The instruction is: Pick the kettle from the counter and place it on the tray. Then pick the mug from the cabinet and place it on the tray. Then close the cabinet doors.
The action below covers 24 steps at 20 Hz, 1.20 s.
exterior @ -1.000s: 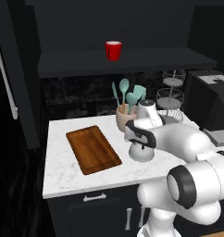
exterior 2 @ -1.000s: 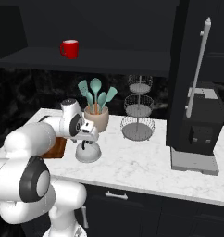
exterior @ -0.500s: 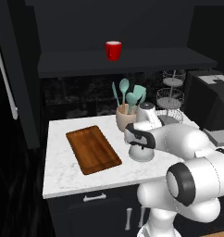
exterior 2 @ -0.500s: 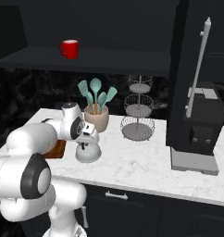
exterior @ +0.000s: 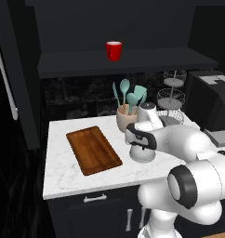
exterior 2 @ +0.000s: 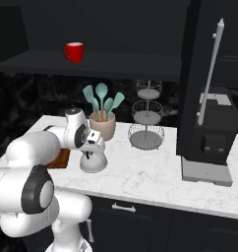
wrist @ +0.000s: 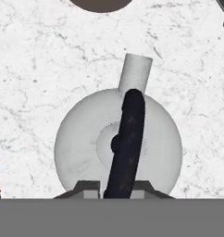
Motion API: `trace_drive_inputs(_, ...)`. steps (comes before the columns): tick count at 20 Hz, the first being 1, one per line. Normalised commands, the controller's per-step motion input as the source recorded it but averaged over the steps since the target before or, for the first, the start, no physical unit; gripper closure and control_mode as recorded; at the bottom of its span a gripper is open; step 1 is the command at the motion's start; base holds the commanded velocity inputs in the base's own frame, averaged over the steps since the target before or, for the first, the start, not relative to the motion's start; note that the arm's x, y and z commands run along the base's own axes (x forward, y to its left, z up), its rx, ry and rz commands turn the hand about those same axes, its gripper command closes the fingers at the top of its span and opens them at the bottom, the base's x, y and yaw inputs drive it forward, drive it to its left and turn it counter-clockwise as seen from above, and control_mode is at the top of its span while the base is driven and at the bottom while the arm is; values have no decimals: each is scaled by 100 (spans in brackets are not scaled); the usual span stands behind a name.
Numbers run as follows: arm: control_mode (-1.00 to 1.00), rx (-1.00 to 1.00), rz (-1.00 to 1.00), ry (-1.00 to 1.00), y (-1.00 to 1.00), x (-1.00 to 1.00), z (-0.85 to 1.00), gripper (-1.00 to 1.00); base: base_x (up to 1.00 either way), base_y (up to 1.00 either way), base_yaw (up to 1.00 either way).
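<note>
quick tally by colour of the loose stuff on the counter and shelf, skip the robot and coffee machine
red: 1, the mug
silver-grey: 1, the kettle
brown: 1, the tray
beige: 1, the utensil crock
teal: 4, the utensils in the crock
grey wire: 1, the tiered basket stand
total: 9

Below our hand we see the kettle [wrist: 81, 148], domed and silver-grey, spout upward in view, black handle [wrist: 127, 143] across its top, on the marble counter [wrist: 40, 69].
</note>
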Motion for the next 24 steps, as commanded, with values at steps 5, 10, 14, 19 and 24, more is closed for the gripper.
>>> trace_drive_inputs(5, -100, 1, 12, -16, 22, -23, 41, 100, 0, 0, 0)
trace_drive_inputs(10, -100, 0, 3, -3, -3, -8, 22, 100, 0, 0, 0)
trace_drive_inputs(14, -100, 0, 0, 0, 0, 0, 0, 100, 0, 0, 0)
trace_drive_inputs(19, -100, 0, 1, 0, 7, 0, 18, 100, 0, 0, 0)
trace_drive_inputs(24, -100, 4, 0, -1, 16, 0, 25, 100, 0, 0, 0)
